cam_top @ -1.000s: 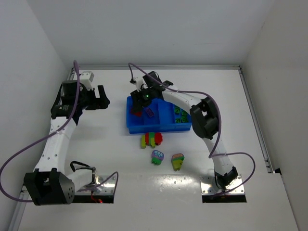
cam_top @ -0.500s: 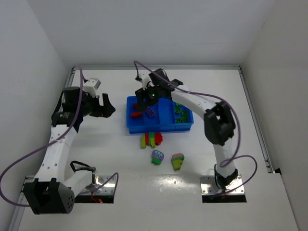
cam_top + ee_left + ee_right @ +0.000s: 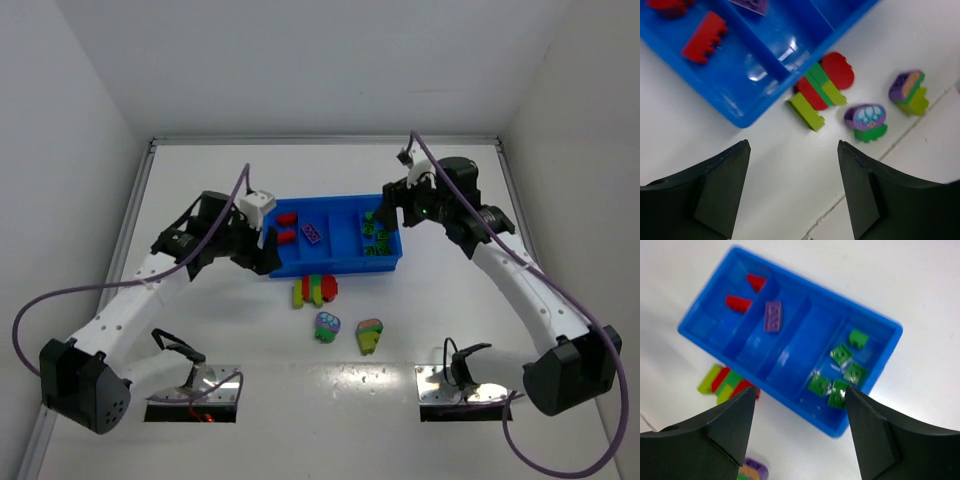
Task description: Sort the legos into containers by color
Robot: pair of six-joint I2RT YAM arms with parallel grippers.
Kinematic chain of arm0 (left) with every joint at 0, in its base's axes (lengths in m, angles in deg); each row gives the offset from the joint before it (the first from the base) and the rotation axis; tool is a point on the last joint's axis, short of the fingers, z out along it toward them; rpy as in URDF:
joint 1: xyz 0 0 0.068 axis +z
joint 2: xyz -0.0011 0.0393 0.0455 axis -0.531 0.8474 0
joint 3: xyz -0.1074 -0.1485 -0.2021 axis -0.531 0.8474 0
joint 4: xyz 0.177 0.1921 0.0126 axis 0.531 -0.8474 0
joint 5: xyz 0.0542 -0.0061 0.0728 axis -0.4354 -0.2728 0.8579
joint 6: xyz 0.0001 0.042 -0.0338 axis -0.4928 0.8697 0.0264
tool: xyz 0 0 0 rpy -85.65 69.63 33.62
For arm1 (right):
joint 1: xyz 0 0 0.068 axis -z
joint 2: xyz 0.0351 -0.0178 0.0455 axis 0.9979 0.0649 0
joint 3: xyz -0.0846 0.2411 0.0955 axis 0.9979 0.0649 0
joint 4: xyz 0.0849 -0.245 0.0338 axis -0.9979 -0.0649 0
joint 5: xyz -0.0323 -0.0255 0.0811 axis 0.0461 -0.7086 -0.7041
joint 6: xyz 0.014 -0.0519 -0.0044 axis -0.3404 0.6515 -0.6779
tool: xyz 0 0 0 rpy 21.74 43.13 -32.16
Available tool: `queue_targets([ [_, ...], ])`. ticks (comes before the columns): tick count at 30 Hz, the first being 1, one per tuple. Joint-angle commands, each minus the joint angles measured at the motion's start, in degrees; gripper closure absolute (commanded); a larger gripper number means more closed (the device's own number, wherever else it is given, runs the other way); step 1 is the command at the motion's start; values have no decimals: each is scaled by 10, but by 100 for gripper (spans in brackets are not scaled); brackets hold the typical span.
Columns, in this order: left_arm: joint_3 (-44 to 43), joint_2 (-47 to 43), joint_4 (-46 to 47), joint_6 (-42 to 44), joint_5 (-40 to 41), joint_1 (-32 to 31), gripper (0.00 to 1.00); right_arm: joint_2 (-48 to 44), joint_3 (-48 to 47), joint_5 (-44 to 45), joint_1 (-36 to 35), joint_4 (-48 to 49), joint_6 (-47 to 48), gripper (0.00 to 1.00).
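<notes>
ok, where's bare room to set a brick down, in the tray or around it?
The third compartment, between the purple brick and the green bricks, is bare. So is the table beyond the tray's far wall. Crowded: tray's near side, three mixed clusters.

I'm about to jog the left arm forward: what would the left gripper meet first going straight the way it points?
Most likely bare table, just short of the red, green and yellow-green cluster lying beside the blue tray. Depth is unclear, so the left gripper might reach that cluster first.

Legos [image 3: 314, 290] inside and beside blue tray [image 3: 343, 238]
</notes>
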Motion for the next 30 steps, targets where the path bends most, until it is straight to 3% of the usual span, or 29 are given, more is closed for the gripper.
queue_targets([
  [1,-18,22,-15,39,-50,-63,24,-28,29,-56,16,-37,54,26],
  [2,-27,30,-32,64,-89,-79,21,-37,37,-56,23,-37,62,24],
  [6,-66,78,-80,164,-117,-156,16,-78,57,-72,49,-51,98,22],
  [11,-126,187,-190,314,-101,-269,16,-114,75,-102,91,-65,118,20],
  [14,-126,192,-196,355,-95,-312,16,-128,96,-114,116,-65,118,20],
  [21,-93,187,-150,456,-60,-364,16,-134,107,-134,144,-70,113,20],
  [24,-62,170,-99,461,-33,-377,7,-134,107,-146,154,-70,107,20],
  [30,-19,170,-14,454,-3,-402,1,-129,112,-158,165,-70,102,20],
])
